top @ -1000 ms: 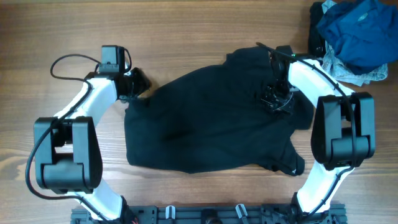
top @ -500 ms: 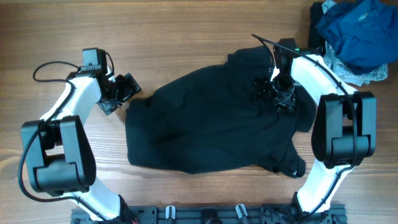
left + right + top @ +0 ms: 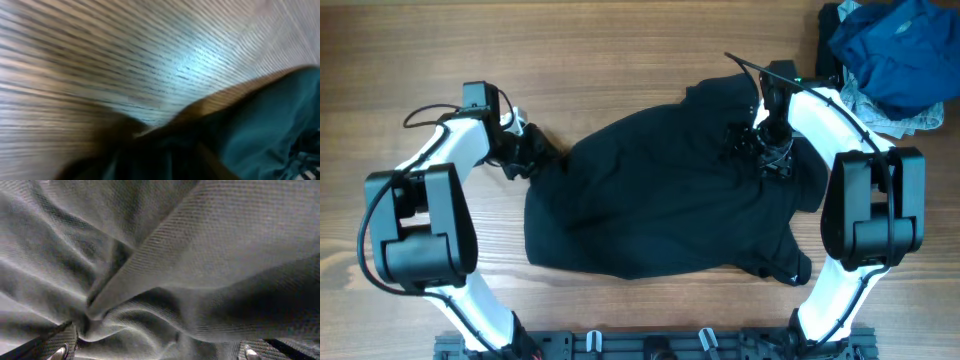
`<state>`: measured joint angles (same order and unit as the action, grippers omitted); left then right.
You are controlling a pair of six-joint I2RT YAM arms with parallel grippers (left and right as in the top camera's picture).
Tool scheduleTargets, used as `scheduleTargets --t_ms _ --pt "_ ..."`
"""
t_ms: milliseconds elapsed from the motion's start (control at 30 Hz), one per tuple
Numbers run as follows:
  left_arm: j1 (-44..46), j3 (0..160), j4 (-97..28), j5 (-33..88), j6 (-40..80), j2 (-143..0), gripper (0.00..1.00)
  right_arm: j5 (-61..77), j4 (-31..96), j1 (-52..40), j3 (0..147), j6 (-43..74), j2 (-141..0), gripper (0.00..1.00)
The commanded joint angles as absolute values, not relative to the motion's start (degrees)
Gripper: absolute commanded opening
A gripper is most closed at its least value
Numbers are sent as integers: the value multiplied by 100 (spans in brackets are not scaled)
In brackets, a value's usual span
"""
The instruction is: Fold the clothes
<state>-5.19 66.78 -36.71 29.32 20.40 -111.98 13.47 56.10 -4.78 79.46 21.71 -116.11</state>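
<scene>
We see the big black soft garment [image 3: 650,210] lying spread out in the middle of the brown wooden table [image 3: 620,60]. Its long side runs from left to right. The right end sits a little farther away than the left end.

The left gripper [image 3: 528,155] is at the far left edge of the garment. From there the cloth lies to its right. In the left wrist view everything is blurry. We can only make out wood and a dark bit of cloth [image 3: 260,125] low on the right. We cannot tell if these jaws are open or closed, but they are right at the edge.

The right gripper [image 3: 760,150] is on top of the garment, at its far right part. So here the cloth is right under the jaws, not off to one side. In the right wrist view the two fingertips [image 3: 55,352] stand wide apart, and a soft ridge of fabric [image 3: 200,240] runs between them. These jaws are open and hold nothing yet.

We think the next move depends on this: each arm is close to its own end of the long side (left arm for the left edge, right arm for the far right part). Each could pinch there.

The bright blue crumpled garment [image 3: 895,45] and the pale patterned cloth [image 3: 910,120] sit in the far right corner, well apart from the jaws.
</scene>
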Motion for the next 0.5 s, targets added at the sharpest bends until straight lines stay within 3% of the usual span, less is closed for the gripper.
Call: scheduleTargets --t_ms 0,33,200,467 --pt "-338 6591 -3625 3212 1986 -11319 10 1555 5568 -464 8079 2099 -11559 99" --pt "-331 6593 -3509 3212 1990 -11314 4 1579 5561 -464 8079 2095 -11559 99" --pt "-607 7207 -3437 3002 2023 -11111 4 2106 5271 -464 8077 1907 -11559 92" --pt "-1039 7679 -3863 620 2318 -10849 4 1678 5319 -545 8055 1968 -11561 92"
